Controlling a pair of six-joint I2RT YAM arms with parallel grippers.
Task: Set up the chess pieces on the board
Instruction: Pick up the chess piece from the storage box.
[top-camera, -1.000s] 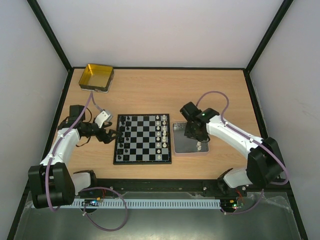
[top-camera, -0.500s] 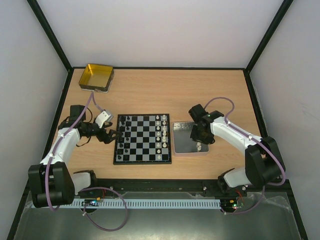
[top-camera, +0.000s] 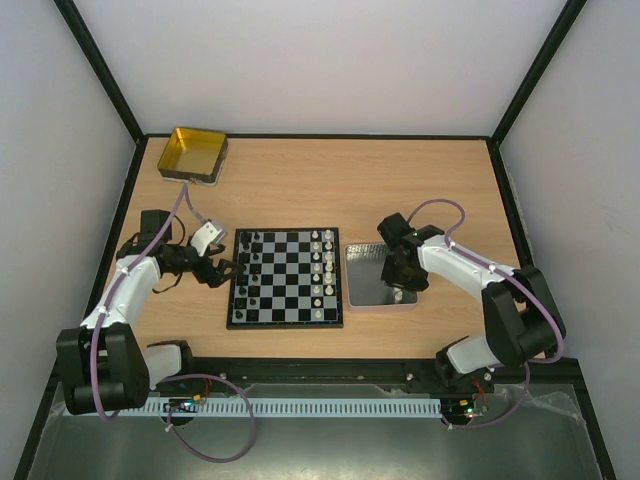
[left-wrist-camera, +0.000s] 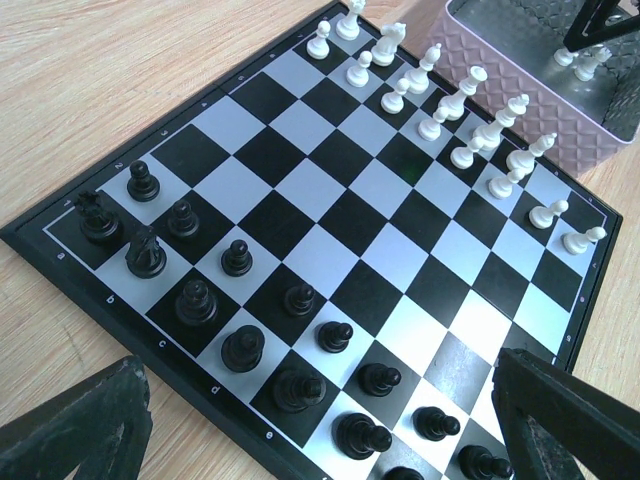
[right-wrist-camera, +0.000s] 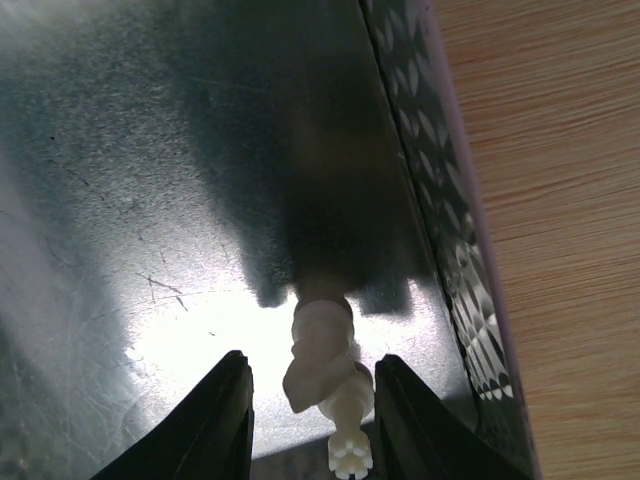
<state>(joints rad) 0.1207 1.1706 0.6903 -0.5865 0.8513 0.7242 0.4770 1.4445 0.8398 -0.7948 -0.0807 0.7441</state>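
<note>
My right jaws stand spread astride a white piece (right-wrist-camera: 322, 365) in the metal tray (top-camera: 362, 290), at 3 o'clock of the board (top-camera: 285, 280), positioned to close on it. My left jaws, also spread, hover above the tabletop (top-camera: 300, 180) at the board's 9 o'clock, clear of the black pieces (left-wrist-camera: 236, 258).

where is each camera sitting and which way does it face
Top external: above and behind the arms, looking down on the table; left arm, right arm, board and tray show.
Left wrist: low beside the board, facing across it toward the tray; left gripper open, fingers at the bottom corners.
Right wrist: looking down into the tray; right gripper flanks a white piece.
Shared: left wrist and top external both show board and tray.
</note>
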